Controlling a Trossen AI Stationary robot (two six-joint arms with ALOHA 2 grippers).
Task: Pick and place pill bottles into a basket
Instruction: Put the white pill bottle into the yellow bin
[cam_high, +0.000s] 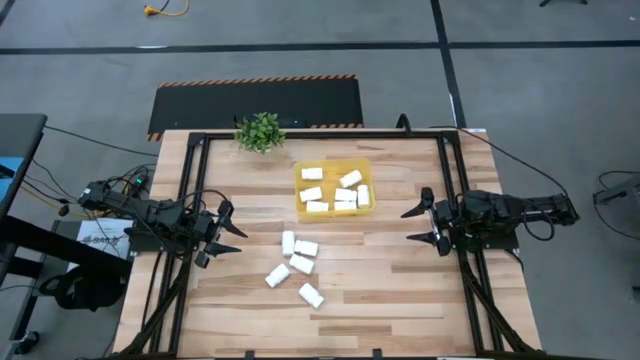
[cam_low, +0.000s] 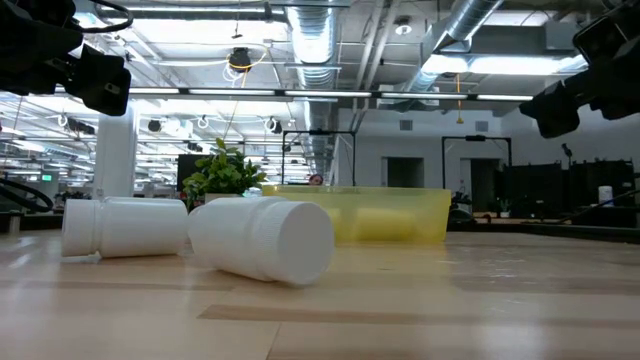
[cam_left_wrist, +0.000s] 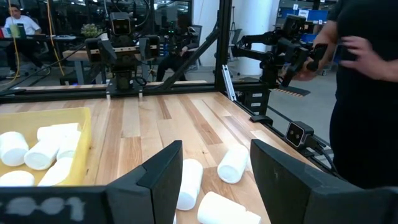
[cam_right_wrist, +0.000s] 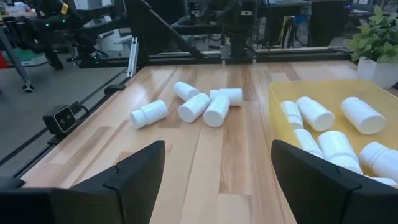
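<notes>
Even, bright overhead lighting from ceiling fixtures (cam_low: 470, 62). Soft shadows lie under the nearest pill bottle (cam_low: 262, 238). Distant room slightly blurred.

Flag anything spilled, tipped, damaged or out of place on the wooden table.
Nothing looks damaged or spilled. Five small white cylindrical pill bottles lie tipped on their sides in a loose cluster on the wooden table, outside the translucent yellow plastic basket, which already holds several more. That is simply unfinished sorting, not a fault.

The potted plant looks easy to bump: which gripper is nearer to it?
Left. The left gripper sits below-left of the potted plant in the high view; the right gripper is farther off, across the table.
</notes>
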